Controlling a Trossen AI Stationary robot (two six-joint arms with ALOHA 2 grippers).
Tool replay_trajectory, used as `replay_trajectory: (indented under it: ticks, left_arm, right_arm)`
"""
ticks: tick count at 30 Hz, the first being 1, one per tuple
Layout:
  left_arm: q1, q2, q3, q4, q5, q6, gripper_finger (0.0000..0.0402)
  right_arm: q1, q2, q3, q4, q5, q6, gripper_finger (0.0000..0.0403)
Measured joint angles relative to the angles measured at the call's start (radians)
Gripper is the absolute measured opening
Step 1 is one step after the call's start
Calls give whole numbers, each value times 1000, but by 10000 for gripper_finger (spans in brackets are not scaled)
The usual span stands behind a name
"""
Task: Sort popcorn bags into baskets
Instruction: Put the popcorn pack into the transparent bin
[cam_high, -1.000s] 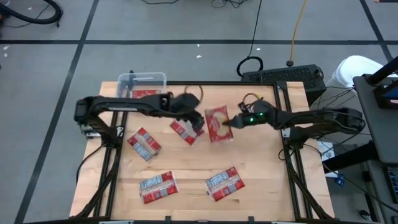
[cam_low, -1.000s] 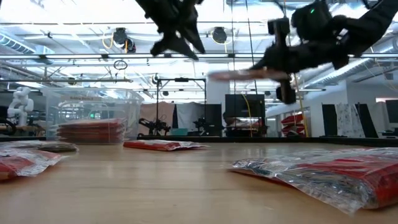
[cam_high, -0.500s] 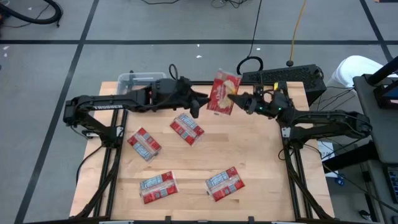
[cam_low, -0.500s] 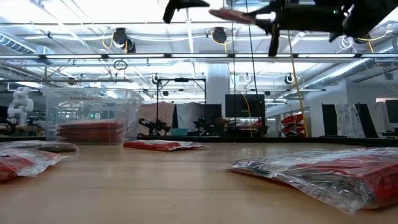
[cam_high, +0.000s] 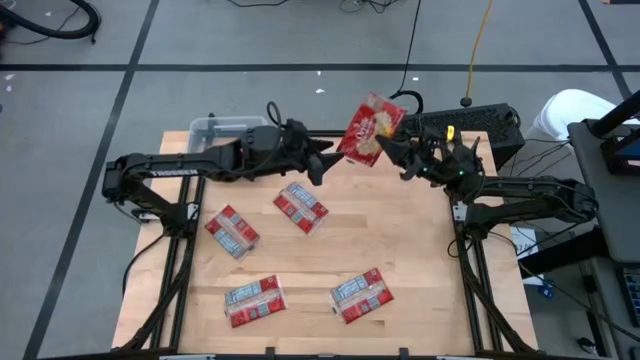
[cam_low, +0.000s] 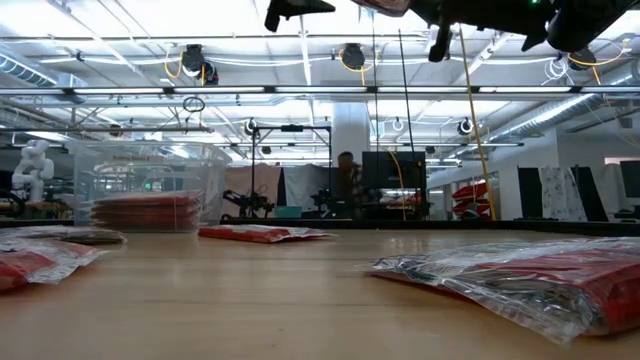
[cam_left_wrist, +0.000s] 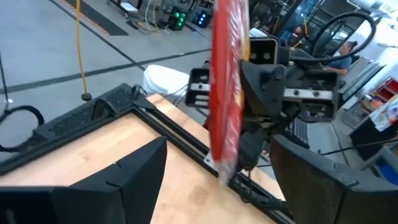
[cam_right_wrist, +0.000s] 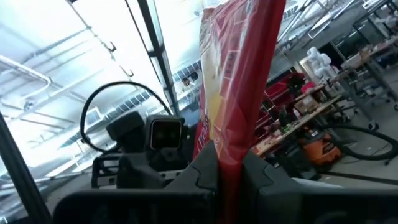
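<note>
One red and cream popcorn bag (cam_high: 368, 130) is raised high over the table's far edge, with my right gripper (cam_high: 396, 150) shut on it. My left gripper (cam_high: 324, 161) stands open just to the bag's left, level with it and apart from it. In the left wrist view the bag (cam_left_wrist: 225, 93) shows edge-on beyond the wide-spread fingers. A clear basket (cam_high: 226, 129) with packets inside stands at the far left corner. Several more popcorn bags lie flat on the wood, among them one (cam_high: 301, 207) near the middle and one (cam_high: 232, 231) to its left. My right gripper pinches the bag's lower end (cam_right_wrist: 229, 163) between its two fingers. The fingers come from the table's right side and slant upward. The bag stands up out of the fingers, tilted toward the left arm and lifted clear of the table.
Two bags (cam_high: 254, 300) (cam_high: 361, 294) lie near the table's front edge. A black box-like case sits past the far right corner. In the low view the basket (cam_low: 150, 185) shows at the left and a bag (cam_low: 520, 280) lies close on the right.
Both grippers have risen and gone toward the far edge. My right gripper has tipped upward and rolled, carrying the bag from flat over the table's middle to standing high on edge. My left gripper has swung up toward level, and its fingers stand wider apart.
</note>
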Motion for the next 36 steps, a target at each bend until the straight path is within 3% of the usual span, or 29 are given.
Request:
replay_trajectory:
  ticks: [4,13,17,25,31,36]
  left_arm:
    - [12,5,0,5,12,49,269]
    - [57,8,0,16,187,27,197]
    - [59,39,0,105,236,15,166]
    - [59,92,0,217,247,3,105]
    - [69,92,0,214,249,18,24]
    - [92,92,0,213,289,2,26]
  right_arm:
    - [6,0,0,1,-2,-20,9]
    - [12,1,0,15,-29,-28,9]
    - [11,11,-1,31,-27,-48,9]
    - [11,29,-1,61,-28,-48,9]
    - [11,28,-1,61,-28,-59,9]
    - [11,28,-1,56,-18,-92,24]
